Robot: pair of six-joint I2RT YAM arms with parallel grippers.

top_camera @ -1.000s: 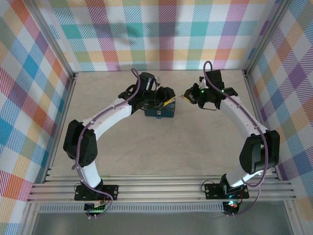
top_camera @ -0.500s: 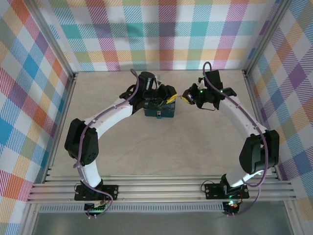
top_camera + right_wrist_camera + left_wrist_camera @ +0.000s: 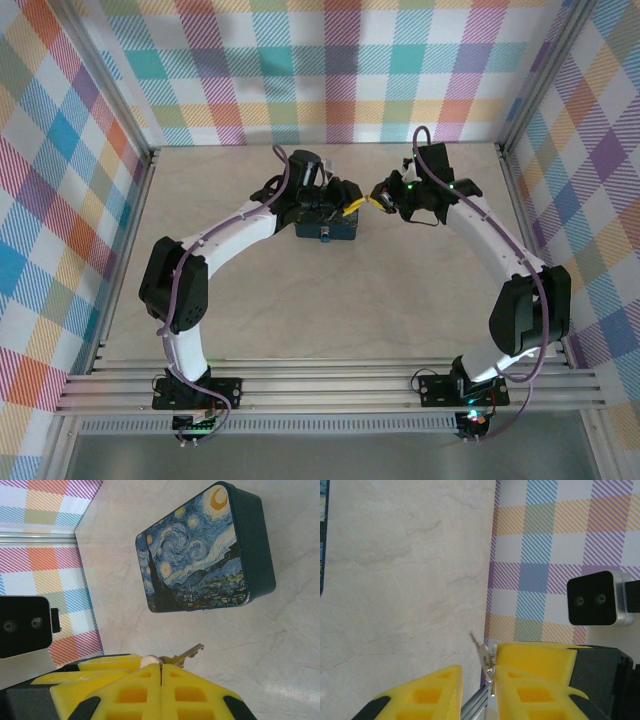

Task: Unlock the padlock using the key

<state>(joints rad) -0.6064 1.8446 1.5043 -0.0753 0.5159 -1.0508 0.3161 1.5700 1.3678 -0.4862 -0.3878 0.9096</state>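
Silver metal key (image 3: 184, 654) was pinched in the closed yellow right gripper (image 3: 160, 667), blade pointing upper right toward a dark painting-printed box (image 3: 200, 550); the left gripper (image 3: 476, 682) stood open, just beside.

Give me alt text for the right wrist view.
The right gripper is shut on a small metal key, blade sticking out. Beyond it, apart from the key, a Starry Night printed box lies on the pale table.

Left end effector (image 3: 350, 208): shifted right in frame. Right end effector (image 3: 377, 199), gripping key (image 3: 182, 654): shifted left. Gap between them: narrower. Left elbow (image 3: 175, 292): moved right.
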